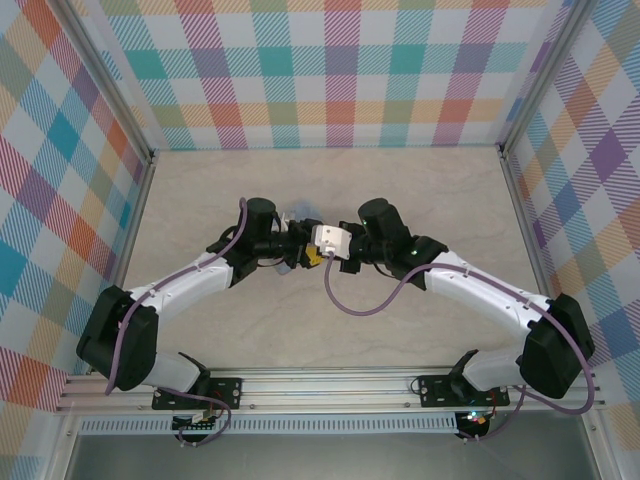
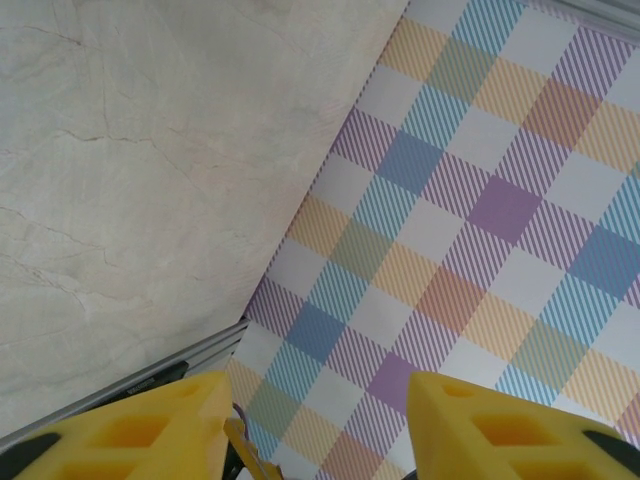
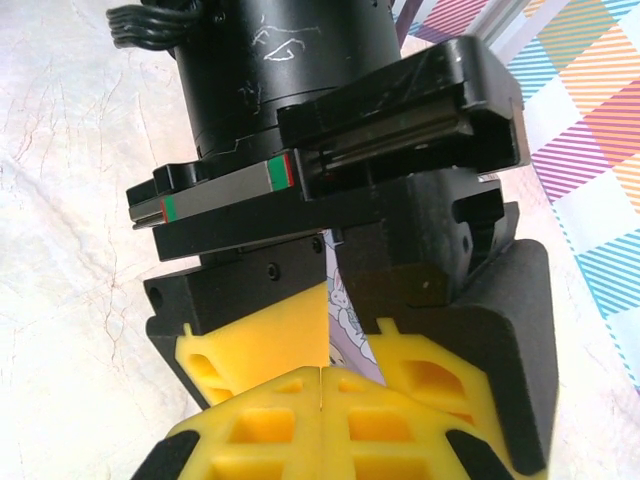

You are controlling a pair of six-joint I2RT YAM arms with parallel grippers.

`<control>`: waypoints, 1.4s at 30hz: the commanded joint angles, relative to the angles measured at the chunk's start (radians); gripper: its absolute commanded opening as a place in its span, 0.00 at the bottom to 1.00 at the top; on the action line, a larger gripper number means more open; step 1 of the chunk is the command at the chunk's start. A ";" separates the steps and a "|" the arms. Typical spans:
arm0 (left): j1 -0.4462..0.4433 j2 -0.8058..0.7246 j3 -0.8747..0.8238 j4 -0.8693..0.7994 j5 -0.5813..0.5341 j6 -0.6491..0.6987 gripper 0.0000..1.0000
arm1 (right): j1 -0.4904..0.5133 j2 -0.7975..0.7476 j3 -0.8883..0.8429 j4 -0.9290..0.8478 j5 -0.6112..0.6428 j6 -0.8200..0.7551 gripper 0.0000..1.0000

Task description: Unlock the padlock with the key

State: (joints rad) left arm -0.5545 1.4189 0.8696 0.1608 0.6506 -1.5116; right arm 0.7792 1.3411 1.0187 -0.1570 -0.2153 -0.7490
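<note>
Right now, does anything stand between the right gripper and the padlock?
I cannot tell, because the padlock is too small to pick out here. The right gripper, fingers together, sits tip to tip with the left gripper, whose yellow fingers have a pale cartoon-printed object behind them. Nothing visible lies between the two grippers.

"Where was the padlock?"
"Hard to tell. A small blue-grey patch point(image 1: 299, 212) near the middle of the table point(image 1: 200, 190) may have been its body. The shackle was too small to see, so its state was unclear."
"And the key?"
"Too tiny to make out."
</note>
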 commanded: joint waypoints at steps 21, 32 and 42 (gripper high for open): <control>-0.016 0.025 -0.017 -0.009 0.041 -0.024 0.23 | -0.006 -0.058 -0.075 0.123 -0.027 0.045 0.00; -0.016 0.027 -0.018 -0.019 0.035 -0.017 0.00 | -0.014 -0.067 -0.078 0.135 -0.014 0.052 0.00; -0.016 0.011 -0.006 -0.055 -0.036 0.038 0.00 | -0.050 -0.106 -0.086 0.137 -0.068 0.121 0.06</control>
State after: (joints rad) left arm -0.5610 1.4410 0.8661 0.1589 0.6422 -1.5024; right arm 0.7471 1.2720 0.9318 -0.0822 -0.2344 -0.6678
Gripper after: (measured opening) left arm 0.051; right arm 0.064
